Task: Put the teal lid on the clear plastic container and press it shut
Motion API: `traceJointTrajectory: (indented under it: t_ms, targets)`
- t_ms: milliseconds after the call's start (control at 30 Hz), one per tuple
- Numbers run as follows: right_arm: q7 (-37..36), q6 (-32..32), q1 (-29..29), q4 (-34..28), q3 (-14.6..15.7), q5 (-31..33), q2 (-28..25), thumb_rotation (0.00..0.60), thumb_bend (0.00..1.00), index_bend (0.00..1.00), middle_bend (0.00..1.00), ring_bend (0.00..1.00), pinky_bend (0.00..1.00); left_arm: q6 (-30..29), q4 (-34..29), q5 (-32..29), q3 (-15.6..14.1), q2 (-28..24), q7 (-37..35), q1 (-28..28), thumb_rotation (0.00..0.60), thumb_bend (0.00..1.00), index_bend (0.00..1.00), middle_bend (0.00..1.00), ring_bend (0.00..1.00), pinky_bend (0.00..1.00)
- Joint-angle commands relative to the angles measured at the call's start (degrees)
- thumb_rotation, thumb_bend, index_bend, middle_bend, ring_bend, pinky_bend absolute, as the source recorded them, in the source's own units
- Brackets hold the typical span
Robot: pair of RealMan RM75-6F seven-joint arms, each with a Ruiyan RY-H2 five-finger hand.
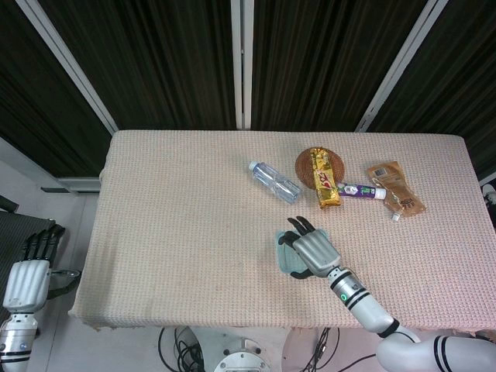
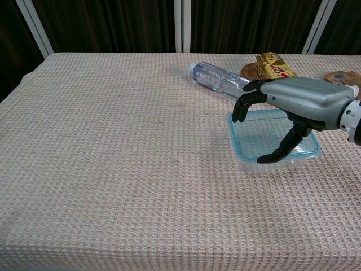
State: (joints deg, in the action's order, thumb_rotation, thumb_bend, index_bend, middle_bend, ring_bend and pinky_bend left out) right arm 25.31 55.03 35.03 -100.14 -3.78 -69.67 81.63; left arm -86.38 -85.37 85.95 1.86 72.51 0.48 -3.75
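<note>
The teal lid (image 2: 250, 137) lies on top of the clear plastic container (image 2: 248, 165) on the table's front right part; in the head view only the lid's left edge (image 1: 284, 256) shows under the hand. My right hand (image 2: 293, 104) (image 1: 312, 248) hovers palm-down over the lid, fingers spread and curved downward past the far left corner, thumb reaching to the near rim. I cannot tell whether it touches the lid. It holds nothing. My left hand (image 1: 27, 275) hangs off the table's left side, fingers straight, holding nothing.
A clear water bottle (image 2: 220, 81) lies just behind the container. A gold snack packet (image 1: 324, 177) sits on a brown coaster, with a toothpaste tube (image 1: 361, 191) and a brown pouch (image 1: 395, 188) to its right. The table (image 1: 178, 217) carries a beige waffle cloth.
</note>
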Motion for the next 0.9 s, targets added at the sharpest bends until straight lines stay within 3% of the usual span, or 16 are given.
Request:
traceJointTrajectory:
  t_ms: [33, 433, 900]
  targets:
    - [-0.32, 0.05, -0.02, 0.39, 0.09, 0.33, 0.21, 0.600, 0.00, 0.30, 0.30, 0.00, 0.00, 0.02, 0.15, 0.02, -0.02, 0.07, -0.12, 0.00, 0.600, 0.00, 0.03, 0.00, 0.00, 0.07]
    - [-2.38, -0.49, 0.35, 2.09, 0.17, 1.03, 0.95, 0.600, 0.00, 0.30, 0.30, 0.00, 0.00, -0.03, 0.15, -0.04, -0.01, 0.08, -0.17, 0.09, 0.600, 0.00, 0.03, 0.00, 0.00, 0.07]
    - [-7.92, 8.08, -4.33, -2.28, 1.09, -6.15, -4.57, 0.600, 0.00, 0.29, 0.29, 0.00, 0.00, 0.04, -0.15, 0.22, 0.08, -0.09, 0.08, -0.15, 0.600, 0.00, 0.03, 0.00, 0.00, 0.07]
